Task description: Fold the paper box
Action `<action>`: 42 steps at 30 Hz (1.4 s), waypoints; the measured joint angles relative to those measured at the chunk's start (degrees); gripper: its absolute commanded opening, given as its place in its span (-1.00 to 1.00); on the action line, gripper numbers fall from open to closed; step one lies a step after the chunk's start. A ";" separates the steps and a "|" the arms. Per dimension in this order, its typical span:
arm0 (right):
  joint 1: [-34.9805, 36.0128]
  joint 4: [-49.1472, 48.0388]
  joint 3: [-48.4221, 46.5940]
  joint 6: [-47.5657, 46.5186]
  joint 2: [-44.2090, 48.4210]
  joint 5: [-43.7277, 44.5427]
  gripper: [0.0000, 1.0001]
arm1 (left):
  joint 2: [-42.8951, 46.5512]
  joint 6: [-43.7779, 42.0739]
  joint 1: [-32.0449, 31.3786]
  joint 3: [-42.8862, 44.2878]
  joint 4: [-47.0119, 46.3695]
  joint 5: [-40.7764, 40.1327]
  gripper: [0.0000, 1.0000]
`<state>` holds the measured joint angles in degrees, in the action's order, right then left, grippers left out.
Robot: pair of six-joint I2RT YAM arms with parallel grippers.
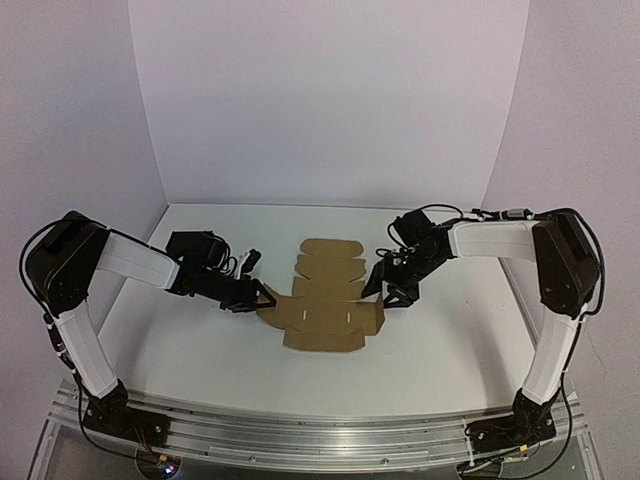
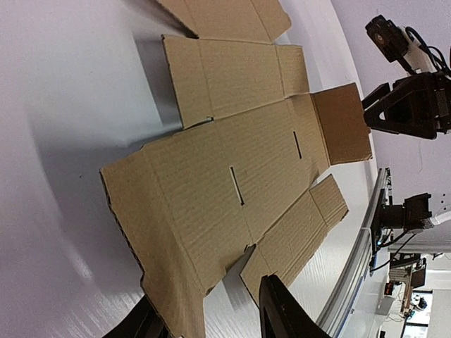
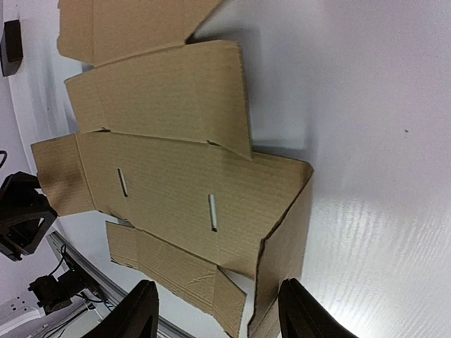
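Paper box (image 1: 325, 300): a flat brown die-cut cardboard sheet, unfolded, lying on the white table (image 1: 200, 350) about midway between the two arms.
Layout from above: the round-cornered flap points to 12 o'clock. The broad panel with two narrow slots (image 2: 236, 186) lies toward 6 o'clock. Short side flaps stick out at 9 and 3 o'clock.
Left gripper (image 1: 262, 296): low over the table at the sheet's 9 o'clock edge, pointing toward 3 o'clock.
Left claw state: released. In the left wrist view its two fingers (image 2: 278, 310) stand apart with the side flap's edge running up between them. White table shows between the cardboard and one finger. Whether the other finger touches the flap cannot be told.
Right gripper (image 1: 385, 292): low at the sheet's 3 o'clock edge, pointing toward 9 o'clock.
Right claw state: released. In the right wrist view its fingers (image 3: 141, 313) are spread on either side of the flap.
Right side flap (image 3: 285, 239): tilted up off the table along its crease, casting a shadow. Its free edge lies close to one finger, though contact cannot be judged.
Remaining panels: lying flat, apart from the left side flap, also tilted up, and a slight lift at the middle panel's edge toward 12 o'clock.
Near edge: an aluminium rail (image 1: 300, 430) carries both arm bases at 6 o'clock.
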<state>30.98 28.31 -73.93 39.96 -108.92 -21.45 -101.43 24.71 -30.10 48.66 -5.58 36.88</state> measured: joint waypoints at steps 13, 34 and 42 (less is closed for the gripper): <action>2.32 -0.50 -2.04 1.16 -2.23 -0.50 0.25 | 0.22 -3.86 -1.42 1.53 -2.61 3.74 -0.03; 8.58 4.38 1.59 -13.84 13.25 19.39 0.36 | 1.55 -6.53 -1.47 1.61 0.69 -1.43 -0.28; 25.77 1.98 3.28 -54.90 12.93 20.33 0.66 | 1.60 -6.91 -1.47 1.60 0.69 -2.35 -0.28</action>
<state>56.75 30.29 -70.64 -14.94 -95.99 -1.11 -99.83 17.81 -31.57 50.26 -4.89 34.53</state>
